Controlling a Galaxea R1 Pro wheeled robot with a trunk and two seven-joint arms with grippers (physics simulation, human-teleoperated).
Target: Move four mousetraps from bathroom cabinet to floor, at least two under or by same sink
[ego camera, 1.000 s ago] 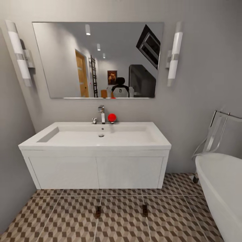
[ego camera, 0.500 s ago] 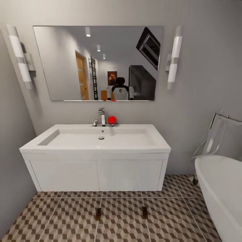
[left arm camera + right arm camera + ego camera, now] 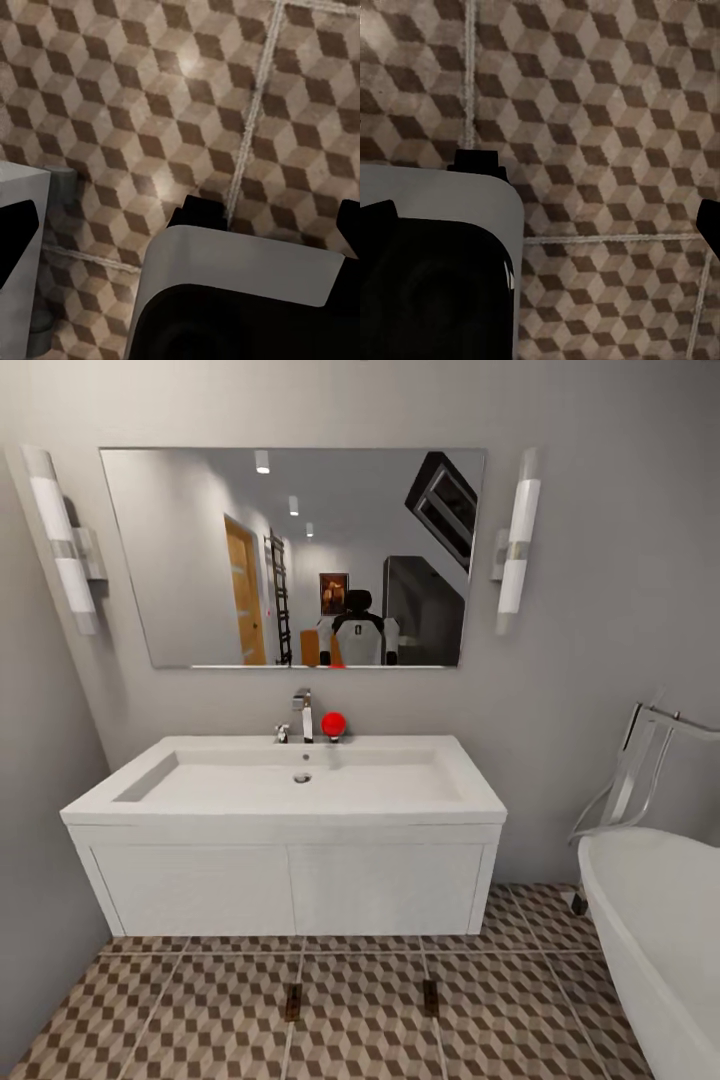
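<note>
Two mousetraps lie on the bathroom floor (image 3: 200, 1020) just in front of the white vanity (image 3: 290, 885): one (image 3: 292, 1001) below its middle, the other (image 3: 430, 997) further right. Both are small brown plates, lying flat and apart. The wide white bathroom sink (image 3: 300, 785) with its chrome tap (image 3: 303, 712) tops the vanity. My left gripper (image 3: 184, 225) is open over cube-patterned tiles (image 3: 150, 90), nothing between its fingers. My right gripper (image 3: 540, 225) is open too, above the same tiling (image 3: 607, 90). The cabinet is in view under the sink.
A white bathtub (image 3: 650, 900) with a chrome fitting stands at the right. A grey wall (image 3: 40, 860) closes the left side. A red ball (image 3: 333, 724) sits beside the tap, below a big mirror (image 3: 200, 560). My own white-and-black body (image 3: 240, 292) shows in the wrist views.
The whole head picture has slid slightly downward, so the camera has moved. Both mousetraps lie where they were.
</note>
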